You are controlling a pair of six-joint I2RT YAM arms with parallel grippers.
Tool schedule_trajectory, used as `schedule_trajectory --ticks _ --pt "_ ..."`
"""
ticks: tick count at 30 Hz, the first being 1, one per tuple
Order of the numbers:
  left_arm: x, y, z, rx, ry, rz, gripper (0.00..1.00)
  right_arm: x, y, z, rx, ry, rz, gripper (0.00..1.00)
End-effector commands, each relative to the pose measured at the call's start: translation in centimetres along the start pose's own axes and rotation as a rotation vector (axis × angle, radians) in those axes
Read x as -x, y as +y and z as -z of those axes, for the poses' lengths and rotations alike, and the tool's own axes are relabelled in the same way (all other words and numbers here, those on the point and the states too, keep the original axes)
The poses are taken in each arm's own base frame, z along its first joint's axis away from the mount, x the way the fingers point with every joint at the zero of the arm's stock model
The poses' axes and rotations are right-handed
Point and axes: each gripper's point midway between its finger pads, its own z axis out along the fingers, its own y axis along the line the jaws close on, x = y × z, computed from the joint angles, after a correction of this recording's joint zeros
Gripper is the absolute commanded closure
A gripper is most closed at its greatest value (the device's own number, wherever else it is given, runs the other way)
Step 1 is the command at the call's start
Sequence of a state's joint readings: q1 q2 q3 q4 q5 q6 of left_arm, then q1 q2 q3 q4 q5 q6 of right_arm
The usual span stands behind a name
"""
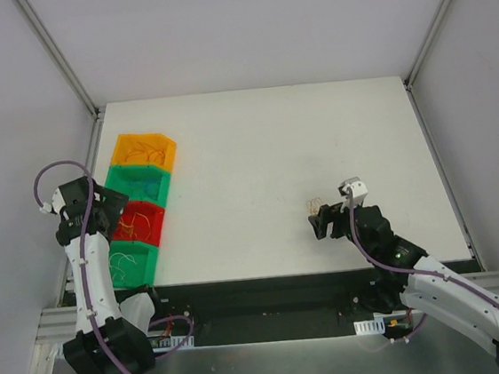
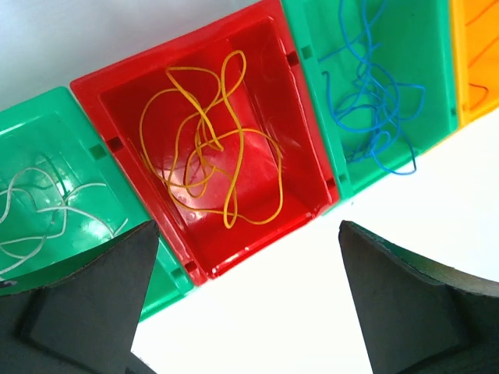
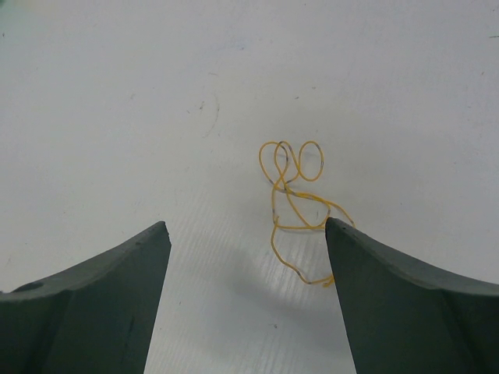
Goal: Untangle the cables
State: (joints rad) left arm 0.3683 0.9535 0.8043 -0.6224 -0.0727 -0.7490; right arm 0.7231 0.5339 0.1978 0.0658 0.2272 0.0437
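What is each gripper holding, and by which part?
Nothing. The left gripper and right gripper are open; the yellow wire lies loose on the table.

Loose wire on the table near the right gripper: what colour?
The wire is orange-yellow, clearest in the right wrist view.

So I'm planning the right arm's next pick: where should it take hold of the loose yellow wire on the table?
Grip the yellow wire at the crossing just below its loops, where the strands bunch. It lies flat on the table, so bring the open right pincer straight down, with its fingers astride that crossing.
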Motion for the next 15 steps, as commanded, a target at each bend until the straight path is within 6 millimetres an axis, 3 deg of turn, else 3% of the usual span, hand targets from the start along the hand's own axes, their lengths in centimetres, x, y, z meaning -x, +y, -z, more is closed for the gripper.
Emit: schedule_trajectory --ticks 1,4,7,10,13,15 --pt "-0.3 -0.6 2.0 -0.071 0.003 -0.042 0.02 2.0 0.5 -0.2 0.014 -0.057 -0.007 0.17" --pt "-2.6 -4.0 3.3 -0.227 0.070 -0.192 0.07 1.9 0.5 -0.2 0.011 -0.053 -0.005 0.17" --pt "-5.7 -8.0 5.4 -0.350 0.096 -0.431 0.07 2.0 0.5 -0.3 0.008 -0.051 -0.005 0.17" --pt "-10.5 -12.0 7.6 -0.504 0.191 -0.627 0.06 1.8 0.6 -0.3 0.014 -0.049 -0.005 0.17" --pt "-14.0 -16.2 9.1 -0.583 0.251 -0.811 0.07 1.9 0.5 -0.4 0.012 -0.056 -0.010 0.17" --pt "-15.9 -18.2 9.9 -0.548 0.227 -0.927 0.08 1.9 0.4 -0.4 0.006 -0.053 -0.009 0.17"
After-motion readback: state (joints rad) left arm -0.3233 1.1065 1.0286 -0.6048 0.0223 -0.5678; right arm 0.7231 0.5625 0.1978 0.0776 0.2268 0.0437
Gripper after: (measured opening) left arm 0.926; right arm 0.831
